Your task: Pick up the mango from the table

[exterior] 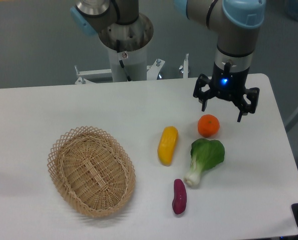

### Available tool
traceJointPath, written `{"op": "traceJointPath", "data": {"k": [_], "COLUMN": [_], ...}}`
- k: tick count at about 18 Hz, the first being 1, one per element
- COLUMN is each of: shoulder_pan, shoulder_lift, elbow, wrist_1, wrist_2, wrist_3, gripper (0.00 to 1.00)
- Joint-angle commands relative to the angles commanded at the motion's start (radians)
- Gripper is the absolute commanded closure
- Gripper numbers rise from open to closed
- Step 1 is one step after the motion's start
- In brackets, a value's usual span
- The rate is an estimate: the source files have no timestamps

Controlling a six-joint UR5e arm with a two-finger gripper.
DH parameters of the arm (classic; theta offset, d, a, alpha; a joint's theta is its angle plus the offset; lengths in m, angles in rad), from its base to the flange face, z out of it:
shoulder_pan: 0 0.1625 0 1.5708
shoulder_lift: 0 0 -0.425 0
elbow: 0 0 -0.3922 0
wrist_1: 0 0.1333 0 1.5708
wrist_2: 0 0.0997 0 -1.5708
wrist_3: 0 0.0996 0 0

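Hovering above the far right part of the counter (63, 100), the tool (223, 111) is hanging with its fingers spread apart and holding nothing. It is sitting just behind and above the orange (208, 125), not over the target. The mango (167, 145) is lying on its side near the middle of the counter, to the left of the orange and of the bok choy (205, 159), with the purple sweet potato (179, 196) nearer the front edge and a wicker basket (91, 170) well off to the left. Judging by this, the task is sitting at the approach step: the fruit is not yet being touched. The next move is calling for a shift over the mango, a turn of the fingers to span its narrow width, then a descent. No brand, label or writing is showing legibly anywhere.
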Motion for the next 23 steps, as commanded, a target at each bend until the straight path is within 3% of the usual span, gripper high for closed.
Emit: {"op": "traceJointPath", "data": {"k": [12, 17, 23], "shoulder_pan": [-0.003, -0.017, -0.066], "shoulder_lift": [0.015, 0.055, 0.080], "elbow": [-0.041, -0.135, -0.271], "wrist_1": [0.002, 0.029, 0.120], "wrist_2": [-0.021, -0.021, -0.012], "wrist_3": [-0.014, -0.015, -0.083], "gripper": [0.00, 0.00, 0.00]}}
